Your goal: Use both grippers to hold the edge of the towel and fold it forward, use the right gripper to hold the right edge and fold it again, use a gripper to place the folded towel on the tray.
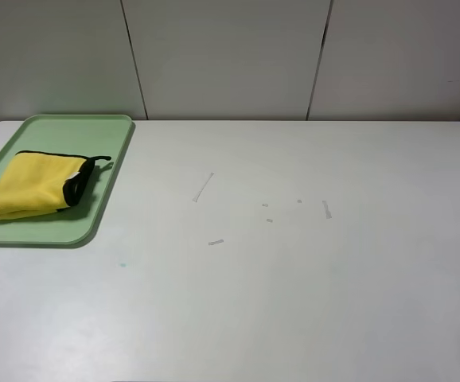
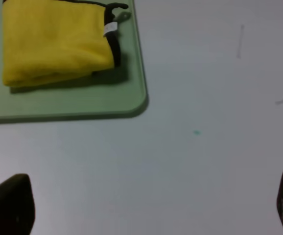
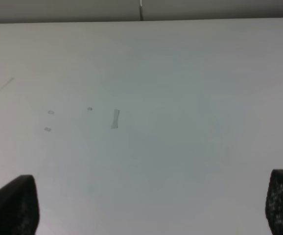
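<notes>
The square bright yellow plush towel (image 1: 33,186) lies folded into a thick bundle on the large flat pale green plastic tray (image 1: 103,131), which sits at about ten o'clock on the white surface (image 1: 294,278) in the high view, its long side angled toward the back wall. The thin black stitched edge of the towel (image 1: 77,188) shows along the bundle's three-o'clock side, where a small black loop (image 1: 101,160) pokes out toward the tray's rim and a small white label (image 2: 110,29) sits beside the trim. The towel lies wholly inside the tray, with bare green showing on every side of it.

Neither arm appears in the high view. In the left wrist view the left gripper (image 2: 146,208) hangs over bare surface just short of the tray's rounded corner, its two black fingers (image 2: 9,205) spread to opposite edges of the picture with nothing between them. In the right wrist view the right gripper (image 3: 146,208) is likewise spread wide, its black fingers (image 3: 11,205) apart and empty above plain surface, well away from the tray.

A few short pale strips and specks (image 1: 326,208) mark the middle of the surface, with a thin faint line (image 1: 204,187) at about eleven o'clock from centre. Grey wall panels (image 1: 230,56) stand behind the surface.
</notes>
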Available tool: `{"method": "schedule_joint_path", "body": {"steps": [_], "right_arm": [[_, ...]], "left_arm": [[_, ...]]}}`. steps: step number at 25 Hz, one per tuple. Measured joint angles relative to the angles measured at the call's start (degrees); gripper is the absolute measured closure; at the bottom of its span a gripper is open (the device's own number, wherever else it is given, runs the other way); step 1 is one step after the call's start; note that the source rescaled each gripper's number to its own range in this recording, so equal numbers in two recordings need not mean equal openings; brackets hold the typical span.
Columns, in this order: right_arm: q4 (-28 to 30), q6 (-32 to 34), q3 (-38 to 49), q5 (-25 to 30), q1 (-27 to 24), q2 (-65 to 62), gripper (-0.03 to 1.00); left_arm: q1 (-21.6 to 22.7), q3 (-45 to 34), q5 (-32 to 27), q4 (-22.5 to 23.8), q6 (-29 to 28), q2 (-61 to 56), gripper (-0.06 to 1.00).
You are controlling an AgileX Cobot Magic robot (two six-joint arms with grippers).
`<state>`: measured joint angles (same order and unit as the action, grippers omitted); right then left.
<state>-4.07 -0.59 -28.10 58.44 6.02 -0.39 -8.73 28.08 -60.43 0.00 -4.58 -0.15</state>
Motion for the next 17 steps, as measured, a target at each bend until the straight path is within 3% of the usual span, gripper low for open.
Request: {"method": "schedule_joint_path", "body": {"steps": [17], "right_arm": [[0.0,0.0,0.0,0.0,0.0,0.0,-0.03]], "left_arm": [[0.0,0.0,0.0,0.0,0.28,0.0,-0.05]]}}
